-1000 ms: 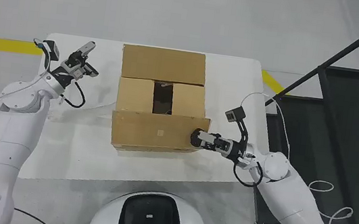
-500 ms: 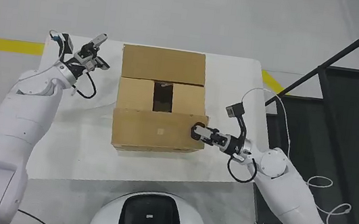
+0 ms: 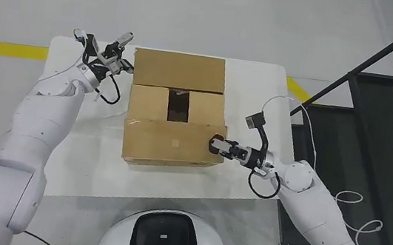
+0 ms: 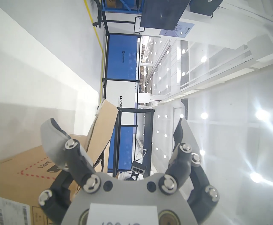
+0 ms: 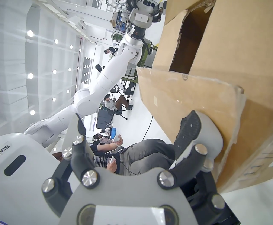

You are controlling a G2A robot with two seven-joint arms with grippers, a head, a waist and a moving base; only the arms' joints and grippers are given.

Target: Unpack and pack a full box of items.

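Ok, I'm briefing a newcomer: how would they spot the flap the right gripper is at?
On the white table stands one open cardboard box. Its wide flap nearest the robot is the one: only it has the right gripper at its corner.

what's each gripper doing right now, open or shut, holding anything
Left gripper: open, holding nothing.
Right gripper: open, holding nothing, one finger against the box flap.

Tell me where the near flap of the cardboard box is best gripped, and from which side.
I would grip the near flap at its right end, coming from the robot's right. The flap stands out from the cardboard box with its thin end edge free there, and the open right gripper sits at that edge.
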